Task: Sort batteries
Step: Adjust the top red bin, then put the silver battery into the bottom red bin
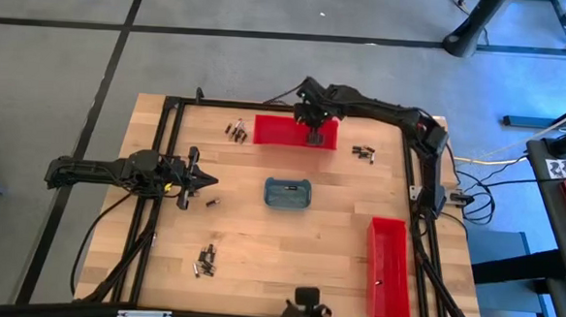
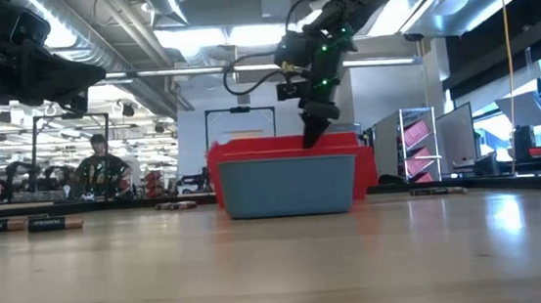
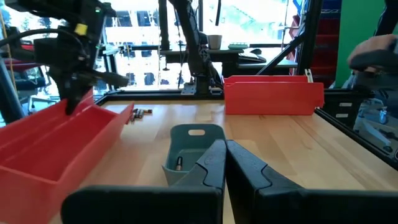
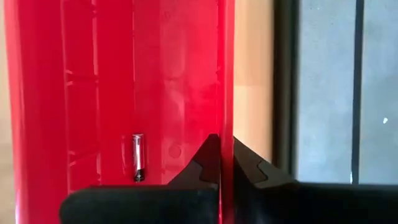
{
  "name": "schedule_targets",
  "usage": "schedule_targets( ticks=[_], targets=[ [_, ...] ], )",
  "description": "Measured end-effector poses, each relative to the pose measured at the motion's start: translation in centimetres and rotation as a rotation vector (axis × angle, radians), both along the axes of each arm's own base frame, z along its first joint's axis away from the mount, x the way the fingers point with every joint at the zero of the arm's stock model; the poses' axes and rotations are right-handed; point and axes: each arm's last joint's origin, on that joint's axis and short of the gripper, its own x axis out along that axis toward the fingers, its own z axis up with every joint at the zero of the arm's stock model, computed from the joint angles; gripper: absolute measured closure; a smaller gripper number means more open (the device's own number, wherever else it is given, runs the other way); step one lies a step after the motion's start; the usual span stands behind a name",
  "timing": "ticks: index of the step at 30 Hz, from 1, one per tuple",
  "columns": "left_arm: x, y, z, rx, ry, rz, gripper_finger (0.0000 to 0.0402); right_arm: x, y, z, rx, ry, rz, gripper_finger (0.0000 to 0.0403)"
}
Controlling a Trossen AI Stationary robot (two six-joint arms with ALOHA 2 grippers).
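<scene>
Since the left gripper is shut empty, right gripper (image 1: pixel 315 138) pinching the wall of the twelve o'clock red bin (image 1: pixel 275 131), scattered batteries (image 1: pixel 205 260) look light, rigid, slippery; pinch across mid-body.

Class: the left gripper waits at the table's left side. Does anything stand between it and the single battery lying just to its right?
Nothing visible does. From above, only bare wood lies between the shut left gripper and the battery; the grey tray sits farther right.
</scene>
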Motion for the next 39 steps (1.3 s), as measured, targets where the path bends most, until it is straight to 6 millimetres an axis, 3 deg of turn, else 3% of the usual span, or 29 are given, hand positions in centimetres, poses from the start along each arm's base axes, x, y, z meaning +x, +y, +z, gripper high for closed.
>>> schedule_targets(
  ticks=[7, 13, 24, 27, 31, 35, 39],
  targets=[
    [0.0, 0.0, 0.0, 0.0, 0.0, 0.0, 0.04, -0.3, -2.8, -1.1, 0.002, -0.066, 0.002, 0.0392],
    [0.0, 0.0, 0.0, 0.0, 0.0, 0.0, 0.04, -0.3, -3.0, -1.2, -0.021, -0.062, 0.033, 0.0385],
    [0.0, 0.0, 0.0, 0.0, 0.0, 0.0, 0.04, 0.3, -3.6, -0.3, -0.169, -0.093, 0.01, 0.024],
    [0.0, 0.0, 0.0, 0.0, 0.0, 0.0, 0.04, 0.4, -3.4, 1.3, -0.21, -0.091, -0.013, 0.0217],
    [0.0, 0.0, 0.0, 0.0, 0.0, 0.0, 0.04, -0.1, -2.2, 4.9, -0.242, -0.057, -0.033, 0.0211],
    [0.0, 0.0, 0.0, 0.0, 0.0, 0.0, 0.04, -2.1, 0.0, 8.7, -0.21, -0.052, -0.066, 0.022],
    [0.0, 0.0, 0.0, 0.0, 0.0, 0.0, 0.04, -4.6, 1.7, 10.4, -0.087, -0.075, -0.121, 0.0235]
  ],
)
